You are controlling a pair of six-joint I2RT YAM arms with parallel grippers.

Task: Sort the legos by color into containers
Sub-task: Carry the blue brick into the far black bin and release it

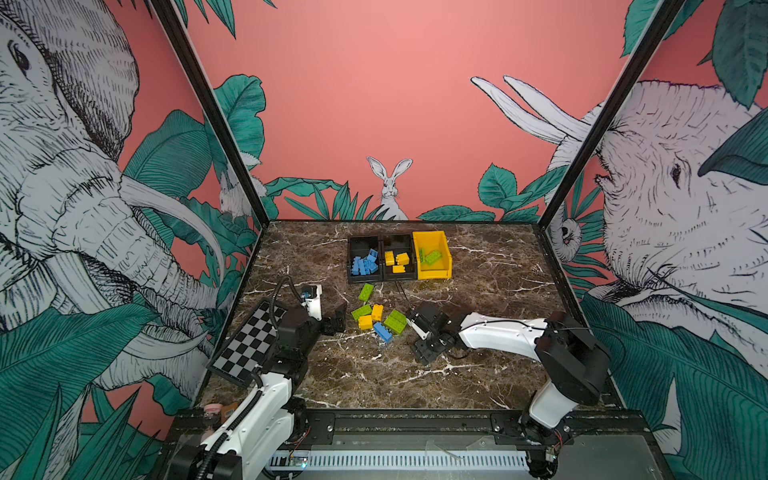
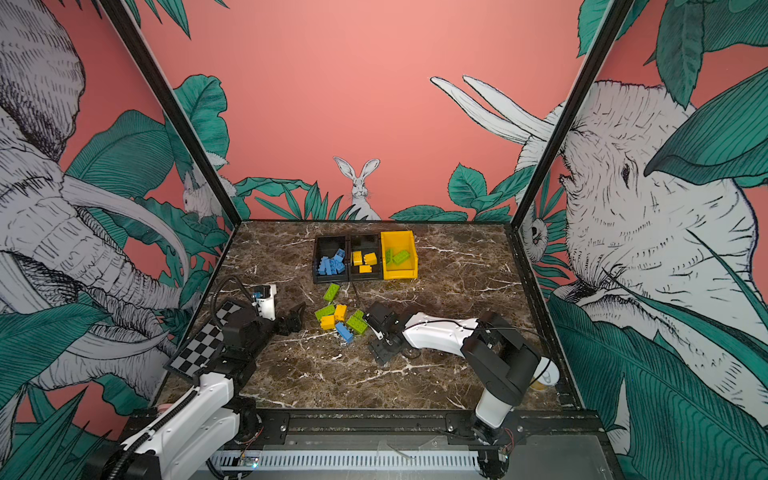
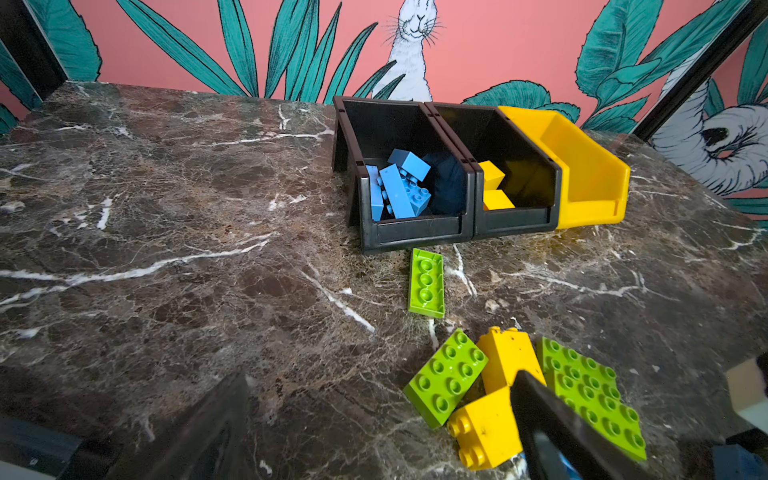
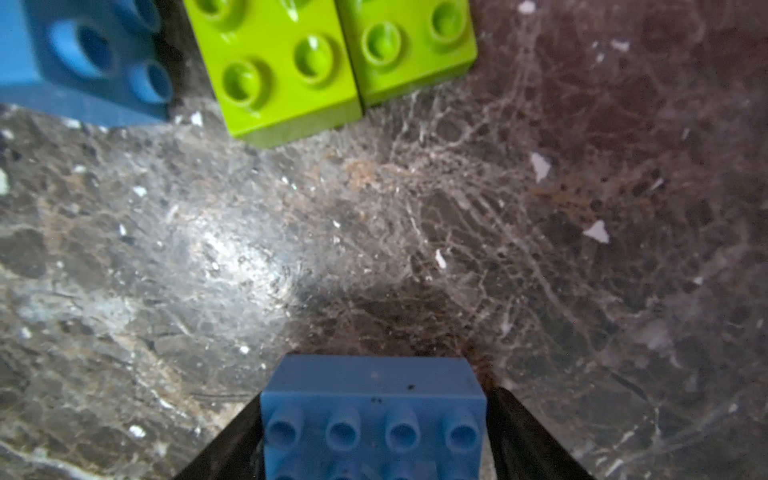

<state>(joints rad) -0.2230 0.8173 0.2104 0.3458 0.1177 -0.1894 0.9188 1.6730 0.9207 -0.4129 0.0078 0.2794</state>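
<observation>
A blue brick is pinched in the right gripper, close over the marble table beside the loose pile. Judged step: pickup made; next, lift and carry to the black bin holding blues. Left gripper stands spread, empty.

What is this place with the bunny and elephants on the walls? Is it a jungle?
No, probably a robot practice booth. A left arm and a right arm reach over a marble-look table, the rabbit is only a wall picture, and a checkerboard sits at the side.
</observation>
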